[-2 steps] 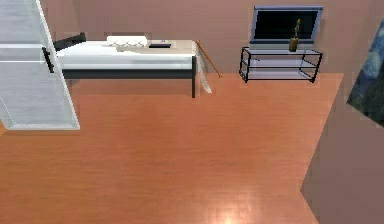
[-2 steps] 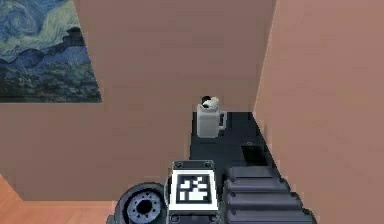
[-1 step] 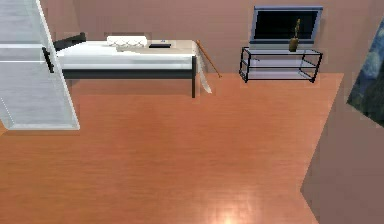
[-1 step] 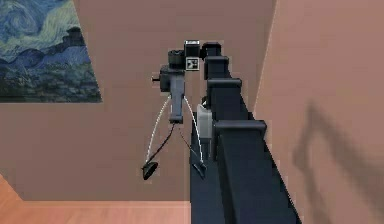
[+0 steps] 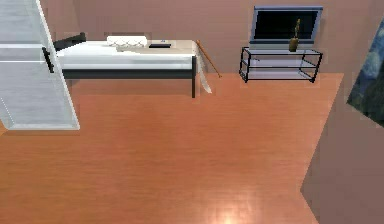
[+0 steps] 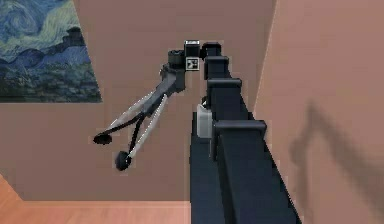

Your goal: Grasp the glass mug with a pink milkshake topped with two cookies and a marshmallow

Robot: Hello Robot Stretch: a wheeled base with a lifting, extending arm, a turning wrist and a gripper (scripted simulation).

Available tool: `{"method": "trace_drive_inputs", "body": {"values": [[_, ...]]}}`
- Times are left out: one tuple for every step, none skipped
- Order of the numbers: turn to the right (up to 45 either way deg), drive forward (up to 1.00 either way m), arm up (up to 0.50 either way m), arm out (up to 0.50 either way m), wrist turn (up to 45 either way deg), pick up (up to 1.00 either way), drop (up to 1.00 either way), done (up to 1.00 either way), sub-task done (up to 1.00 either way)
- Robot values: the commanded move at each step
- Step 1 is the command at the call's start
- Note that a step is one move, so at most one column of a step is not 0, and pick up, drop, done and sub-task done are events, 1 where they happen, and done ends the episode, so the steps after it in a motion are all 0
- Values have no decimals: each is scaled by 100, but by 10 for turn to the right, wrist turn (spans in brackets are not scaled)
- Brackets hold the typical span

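Bed stands against the far wall across bare floor. Right of the bed a black rack carries a dark bottle-like thing; left of the bed is a white door. The gripper holds nothing, with bare wall behind it. Its fingers are set open; where the mug lies from it cannot be told.

Bed, black wire stand, wooden floor.
On the bed, a white pillow and a flat dark thing; on the stand, a dark screen with a bottle in front.
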Motion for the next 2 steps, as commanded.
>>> {"method": "trace_drive_inputs", "body": {"values": [[0, 0, 0, 0, 450, 0, 0, 0, 0], [0, 0, 0, 0, 450, 0, 0, 0, 0]]}}
